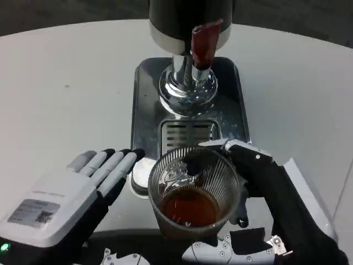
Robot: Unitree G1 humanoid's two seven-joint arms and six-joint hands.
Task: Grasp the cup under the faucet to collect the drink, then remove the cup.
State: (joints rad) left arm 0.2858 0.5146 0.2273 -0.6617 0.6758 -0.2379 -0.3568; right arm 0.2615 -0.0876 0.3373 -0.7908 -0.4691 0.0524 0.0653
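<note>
**Cup held near edge, clear of the faucet**

Right robot hand (259, 176): wrapped round the right side of the cup (193, 190), black fingers (234, 148) curling over the far rim. Firm hold, cup upright.

Cup: clear ribbed glass, brown drink in the bottom part. It sits near of the drip grille (187, 132), well apart from the faucet (203, 44) with its red lever, not under it. Its base is clear of the counter (66, 83).

Left robot hand (83, 187): flat, palm down, fingers straight and close together, holding nothing. Fingertips (135, 155) just left of the cup, near a small white round object (140, 174) beside the tray.

Steel drip tray (144, 110) runs far from the cup, carrying the chrome dispenser base (187, 88) and the dark dispenser body (182, 16) at the far edge.
</note>
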